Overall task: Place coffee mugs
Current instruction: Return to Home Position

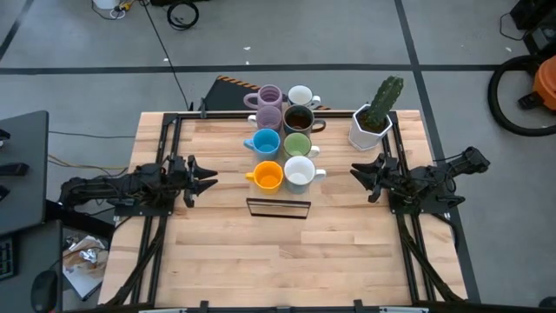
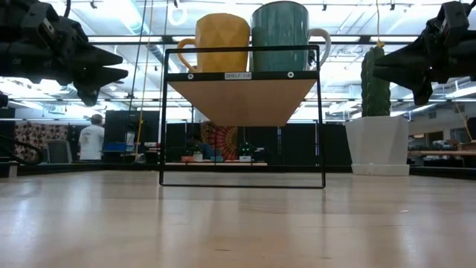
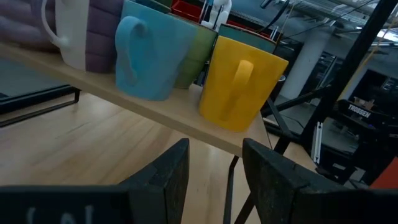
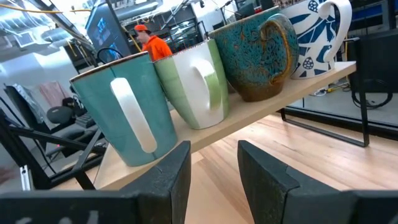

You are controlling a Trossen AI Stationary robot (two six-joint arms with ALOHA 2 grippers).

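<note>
Eight coffee mugs [image 1: 297, 144] stood in two rows on the shelf [image 1: 278, 207], toward twelve o'clock on the worktop [image 1: 287, 261]. The left end effector [image 1: 213, 179] hung at the shelf's nine o'clock, fingers parted and empty — the right end effector [image 1: 359, 176] at three o'clock, just the same.

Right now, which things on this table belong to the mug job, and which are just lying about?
In the job: eight coffee mugs in two rows on the shelf; left gripper and right gripper, both open, flanking it.
Lying about: the cactus planter, right of the mugs.
</note>
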